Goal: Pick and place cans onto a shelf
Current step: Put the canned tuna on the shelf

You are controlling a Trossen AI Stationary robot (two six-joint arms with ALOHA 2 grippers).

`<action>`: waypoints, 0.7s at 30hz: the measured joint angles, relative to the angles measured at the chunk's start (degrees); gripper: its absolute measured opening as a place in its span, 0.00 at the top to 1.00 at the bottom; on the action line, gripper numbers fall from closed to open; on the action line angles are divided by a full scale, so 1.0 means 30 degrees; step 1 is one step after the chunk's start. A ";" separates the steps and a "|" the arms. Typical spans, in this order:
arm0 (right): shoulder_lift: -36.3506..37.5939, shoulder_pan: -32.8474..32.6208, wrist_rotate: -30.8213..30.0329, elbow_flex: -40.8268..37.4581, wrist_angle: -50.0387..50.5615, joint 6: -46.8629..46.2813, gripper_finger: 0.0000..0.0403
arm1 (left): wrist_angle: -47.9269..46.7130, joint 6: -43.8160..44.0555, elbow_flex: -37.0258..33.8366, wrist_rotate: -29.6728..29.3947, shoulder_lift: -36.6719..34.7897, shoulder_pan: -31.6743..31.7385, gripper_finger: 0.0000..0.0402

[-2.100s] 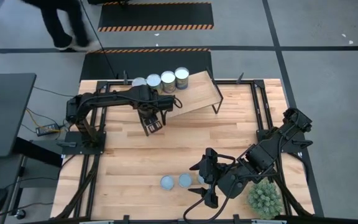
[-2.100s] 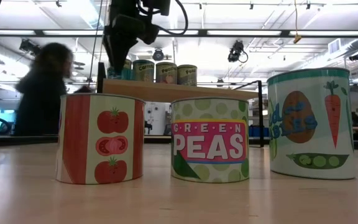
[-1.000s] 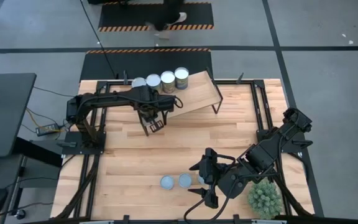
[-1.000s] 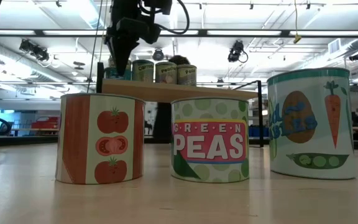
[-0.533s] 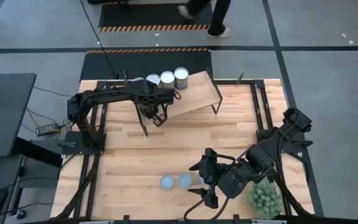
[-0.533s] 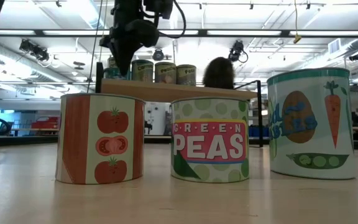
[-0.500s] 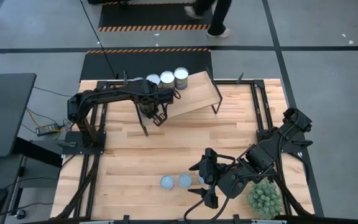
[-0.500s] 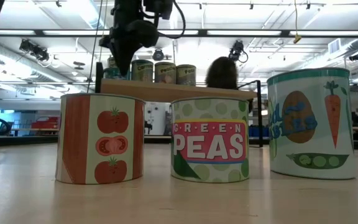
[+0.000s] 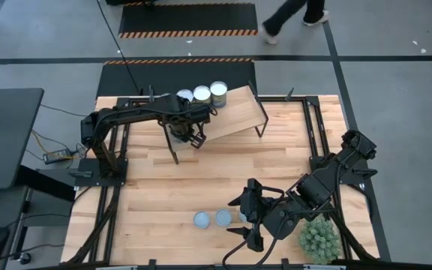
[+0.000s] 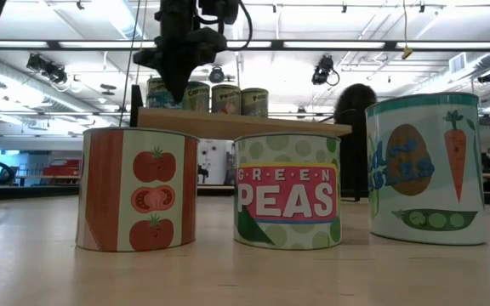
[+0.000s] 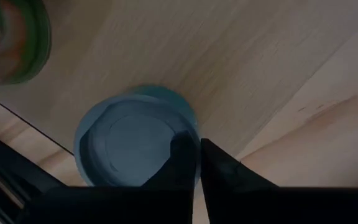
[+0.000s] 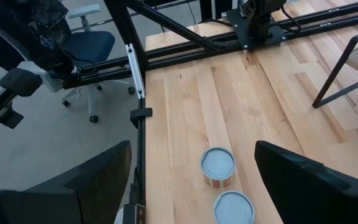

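Over the shelf (image 9: 235,112), left pincer (image 9: 191,139) hangs closed, empty, above a can (image 11: 132,146).

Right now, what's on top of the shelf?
On the shelf: three cans in a row along its far left edge in the high view. The left gripper and arm cover that corner; the left wrist view shows a fourth can beneath it.

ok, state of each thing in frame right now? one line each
left gripper: shut, over the shelf's left end
right gripper: open, holding nothing, beside the table cans
shelf: standing, four cans in a row
three cans on the table: upright, not yet placed
plant ball: sits at the table's near right corner
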State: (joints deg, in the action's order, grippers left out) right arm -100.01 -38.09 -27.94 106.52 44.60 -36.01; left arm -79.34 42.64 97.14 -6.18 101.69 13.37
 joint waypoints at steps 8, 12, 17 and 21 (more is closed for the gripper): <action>0.0000 -0.0007 0.0000 0.0000 0.0000 0.0000 0.14 | 0.0042 0.0474 0.0015 -0.0242 -0.0029 -0.0007 0.86; 0.0000 -0.0007 0.0000 0.0000 0.0000 0.0035 0.14 | 0.0126 0.0446 0.0015 -0.0493 -0.0029 -0.0007 0.81; 0.0000 -0.0007 0.0007 0.0000 0.0000 0.0058 0.14 | 0.0192 -0.1121 0.0015 -0.0413 -0.0029 -0.0036 0.74; 0.0000 -0.0007 0.0007 0.0000 0.0000 0.0073 0.14 | -0.0026 -0.2968 0.0015 -0.0043 -0.0029 -0.0029 0.72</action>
State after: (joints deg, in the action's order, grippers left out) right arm -100.01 -38.11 -27.92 106.52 44.60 -35.79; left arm -79.42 33.74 97.19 -6.31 101.60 13.28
